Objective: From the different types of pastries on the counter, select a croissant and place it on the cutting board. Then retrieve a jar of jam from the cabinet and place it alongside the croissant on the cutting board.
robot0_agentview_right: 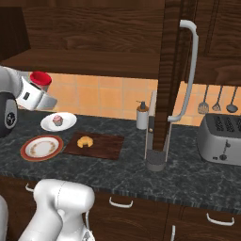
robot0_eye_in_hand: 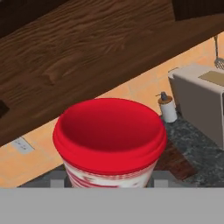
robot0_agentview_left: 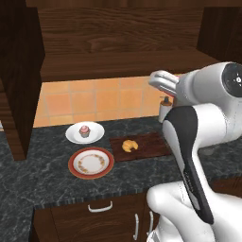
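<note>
My gripper (robot0_agentview_right: 39,90) is shut on the jar of jam (robot0_agentview_right: 41,79), a squat red-and-white jar with a red lid. It hangs in the air below the cabinet shelf (robot0_agentview_right: 84,62), above the counter's left part. The hand view has the jar (robot0_eye_in_hand: 109,140) close up between the finger pads (robot0_eye_in_hand: 57,182). The croissant (robot0_agentview_left: 129,145) (robot0_agentview_right: 85,141) lies on the left half of the dark wooden cutting board (robot0_agentview_left: 152,143) (robot0_agentview_right: 106,147). The pink-frosted cupcake (robot0_agentview_left: 85,130) (robot0_agentview_right: 58,119) sits on a white plate behind and left of the board.
An orange-rimmed plate (robot0_agentview_left: 90,162) (robot0_agentview_right: 41,147) lies left of the board. A soap dispenser (robot0_agentview_right: 142,116) stands behind the board's right end. The open cabinet door (robot0_agentview_right: 173,70) juts out over the counter, with a toaster (robot0_agentview_right: 221,139) farther right.
</note>
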{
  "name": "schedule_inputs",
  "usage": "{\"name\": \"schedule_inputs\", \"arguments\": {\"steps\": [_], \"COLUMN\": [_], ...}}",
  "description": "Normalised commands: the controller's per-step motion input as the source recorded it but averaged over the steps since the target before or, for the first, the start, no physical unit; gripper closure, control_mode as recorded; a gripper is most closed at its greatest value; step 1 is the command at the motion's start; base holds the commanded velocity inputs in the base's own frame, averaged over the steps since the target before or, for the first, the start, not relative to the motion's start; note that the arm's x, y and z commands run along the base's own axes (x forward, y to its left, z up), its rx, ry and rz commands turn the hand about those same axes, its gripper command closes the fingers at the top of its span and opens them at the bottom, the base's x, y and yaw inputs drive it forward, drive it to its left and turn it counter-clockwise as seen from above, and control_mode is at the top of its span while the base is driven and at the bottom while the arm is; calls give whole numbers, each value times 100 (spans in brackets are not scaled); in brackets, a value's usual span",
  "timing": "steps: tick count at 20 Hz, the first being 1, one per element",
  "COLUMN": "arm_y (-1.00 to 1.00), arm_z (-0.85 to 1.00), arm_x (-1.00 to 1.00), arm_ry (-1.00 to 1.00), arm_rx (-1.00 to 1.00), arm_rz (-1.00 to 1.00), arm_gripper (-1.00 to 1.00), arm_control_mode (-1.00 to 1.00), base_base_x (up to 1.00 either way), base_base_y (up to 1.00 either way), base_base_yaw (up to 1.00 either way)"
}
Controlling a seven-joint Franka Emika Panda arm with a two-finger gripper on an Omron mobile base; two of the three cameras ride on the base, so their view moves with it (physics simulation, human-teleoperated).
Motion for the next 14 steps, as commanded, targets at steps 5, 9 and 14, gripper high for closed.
{"name": "schedule_inputs", "arguments": {"steps": [5,9,14], "arm_y": [-16,-39,-21], "arm_z": [-32,-55,-49], "arm_x": [-14,24,35], "arm_ry": [0,23,24], "arm_rx": [-10,0,-4], "arm_rz": [0,0,0], "arm_gripper": [100,100,100], "arm_control_mode": [-100,-100,-100], "base_base_x": [0,0,0], "base_base_y": [0,0,0], "base_base_yaw": [0,0,0]}}
